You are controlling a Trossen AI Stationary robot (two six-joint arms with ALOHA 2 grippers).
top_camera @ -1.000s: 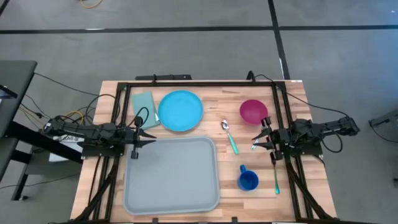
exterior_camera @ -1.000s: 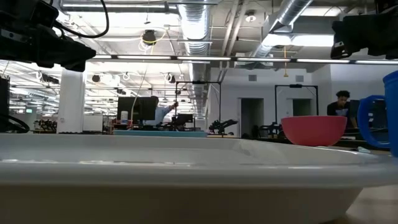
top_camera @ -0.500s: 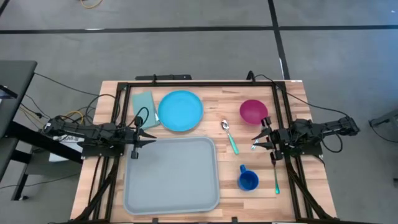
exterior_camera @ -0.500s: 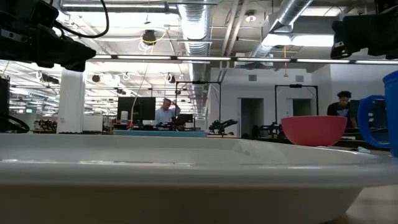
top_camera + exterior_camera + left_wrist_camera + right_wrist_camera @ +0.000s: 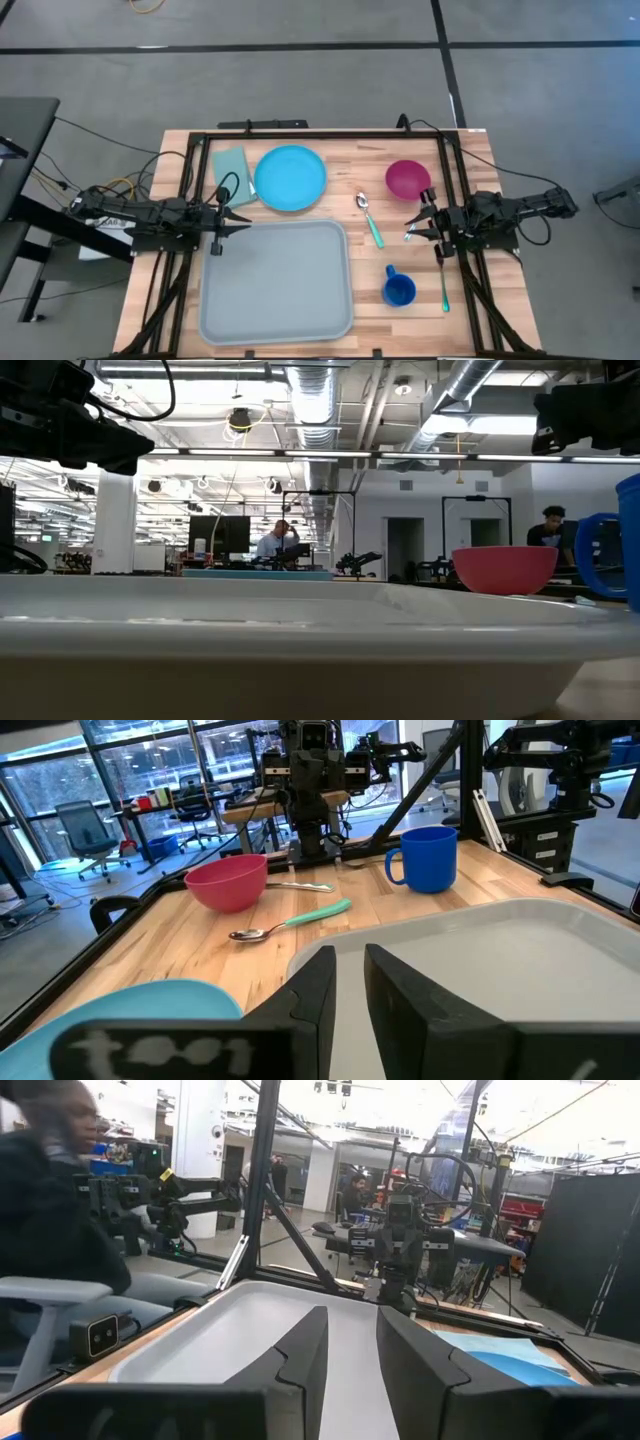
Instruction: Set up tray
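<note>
Nothing's on the tray (image 5: pixel 277 280) yet, so the job hasn't really begun. The tray lies flat on the table (image 5: pixel 470 310), right ahead of and below the left hand (image 5: pixel 238 217), whose fingertips hang over its nearest corner. The right hand (image 5: pixel 412 226) sits well off the tray's far side, with the spoon (image 5: pixel 370 218) lying between them. Both hands are released and hold nothing; the wrist views show a clear gap between each pair of fingers.

My guess for a clean first move: the plate (image 5: pixel 290 178) should go first, since it's the biggest piece and sits just beside the left hand, touching nothing. I'd pinch it at the rim and slide it low over the tray's raised lip instead of lifting high. The bowl (image 5: pixel 407 179), mug (image 5: pixel 399 290) and spoon are all near the right hand, so that arm should take those. A second utensil (image 5: pixel 444 283) lies partly under the right arm's frame, which could be awkward to reach.

View differences: only the overhead shot and the right wrist view show the teal napkin (image 5: pixel 230 166) beside the plate, behind the left hand. The left wrist view gives the mug's handle direction. The low view is mostly the tray's rim, with people at desks far behind.
</note>
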